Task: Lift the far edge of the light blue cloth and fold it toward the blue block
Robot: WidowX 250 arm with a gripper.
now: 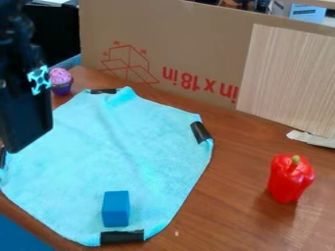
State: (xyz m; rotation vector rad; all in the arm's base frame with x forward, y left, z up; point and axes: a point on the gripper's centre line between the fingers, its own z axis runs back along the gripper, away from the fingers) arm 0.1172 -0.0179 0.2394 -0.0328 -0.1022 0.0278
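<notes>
A blue block is seen on the cloth, nearer and right of the gripper (jaws' state cannot be told).

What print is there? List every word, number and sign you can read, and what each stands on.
"in x 18in": red, upside down, on the cardboard sheet; anything before it may be hidden behind the wood-grain panel.
Red box drawing, same cardboard: the small marks around it are too small to read.
Light-blue pattern on the black robot arm: no readable word or number.
</notes>
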